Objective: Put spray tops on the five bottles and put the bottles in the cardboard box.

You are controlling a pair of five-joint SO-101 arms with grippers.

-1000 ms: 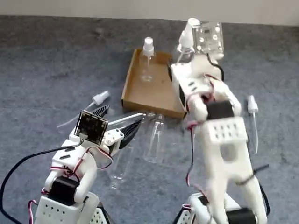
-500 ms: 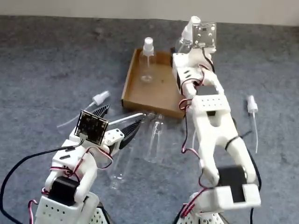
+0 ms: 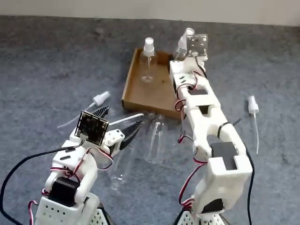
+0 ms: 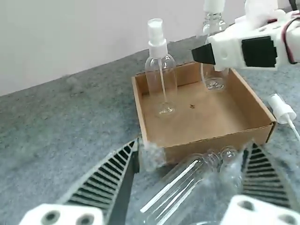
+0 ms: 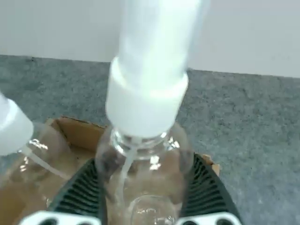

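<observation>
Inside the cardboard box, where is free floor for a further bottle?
The box floor is bare along its front wall, before the standing bottle and the held bottle in the right gripper. Outside that wall, lying bottles crowd the carpet.

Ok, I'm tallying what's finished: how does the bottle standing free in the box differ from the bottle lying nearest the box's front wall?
The standing bottle is upright inside the cardboard box; the lying bottle is on its side on the carpet just outside it, neck toward the box. The standing bottle wears a white spray top; the lying bottle's neck is bare. Both are clear.
</observation>
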